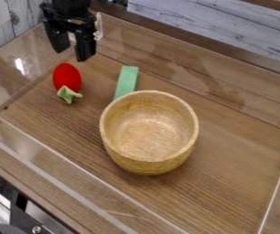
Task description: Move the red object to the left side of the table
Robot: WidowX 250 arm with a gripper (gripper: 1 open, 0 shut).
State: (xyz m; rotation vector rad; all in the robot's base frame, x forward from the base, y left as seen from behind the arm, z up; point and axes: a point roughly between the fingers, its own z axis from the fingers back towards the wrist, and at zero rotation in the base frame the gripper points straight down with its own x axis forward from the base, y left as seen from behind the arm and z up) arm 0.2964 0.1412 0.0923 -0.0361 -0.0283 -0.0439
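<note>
The red object (67, 77), a small rounded toy fruit with a green leafy stem at its lower end, lies on the brown wood-grain table (228, 119) near its left side. My gripper (73, 43) hangs above and behind it, pointing down, open, with nothing between its black fingers. A clear gap separates the fingertips from the fruit.
A flat green strip (126, 81) lies just right of the fruit. A large wooden bowl (149, 131) stands in the middle. Clear acrylic walls (45, 164) edge the tabletop on the front, left and right.
</note>
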